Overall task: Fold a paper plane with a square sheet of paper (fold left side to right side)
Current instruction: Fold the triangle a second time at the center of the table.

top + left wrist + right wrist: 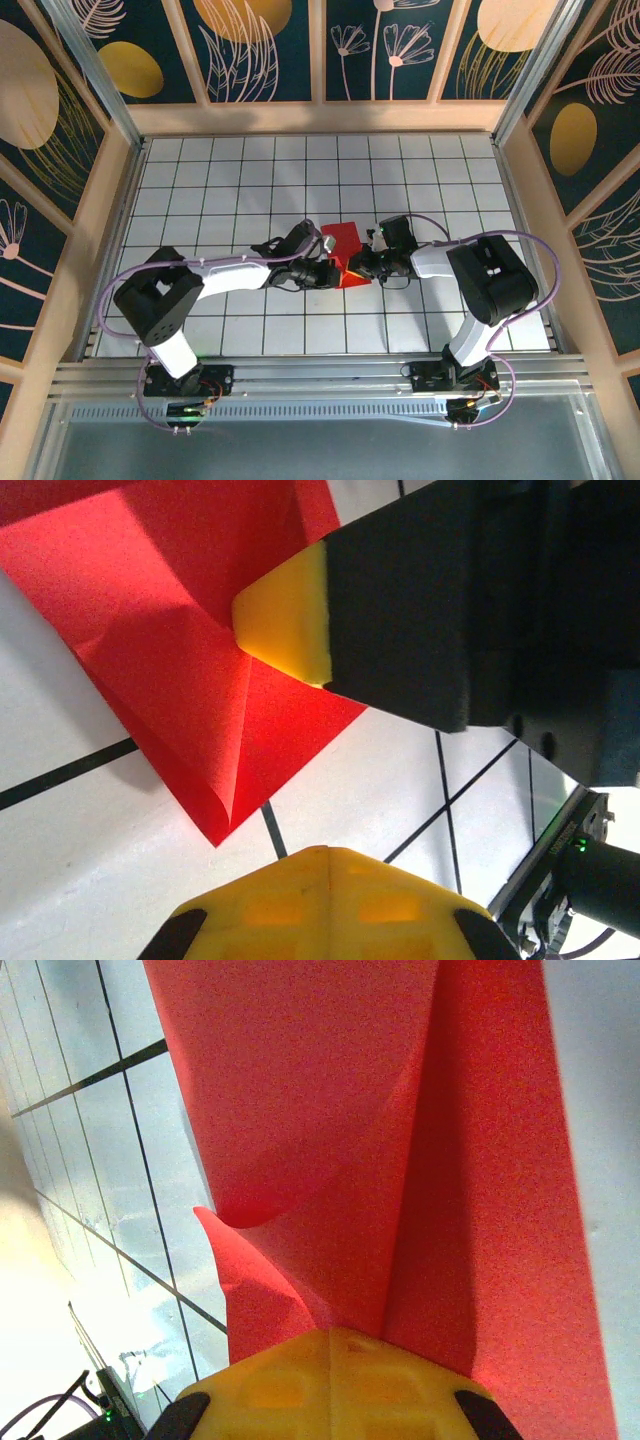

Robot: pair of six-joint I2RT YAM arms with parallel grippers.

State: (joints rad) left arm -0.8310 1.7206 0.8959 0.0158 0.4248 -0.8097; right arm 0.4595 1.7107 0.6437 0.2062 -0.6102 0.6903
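As left tool (332, 268) is shut, right fingertip (285, 615) rests on red paper (345, 243).
Creased sheet sits against right tool (360, 264); its state: cannot tell.

The top camera looks steeply down from above the near edge over the whole tabletop (280, 330). Both wrist cameras sit very close to the red paper (345, 242) (160, 630) (300, 1110) mid-tabletop, which all views share.

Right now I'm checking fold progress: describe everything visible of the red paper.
The square sheet of paper is thin, matte, bright red, partly folded, creases meeting at a pointed corner. It lies mid-table on white tiles between left gripper and right gripper. The right's yellow fingertip rests on it; near the right it ridges up, one flap curled.
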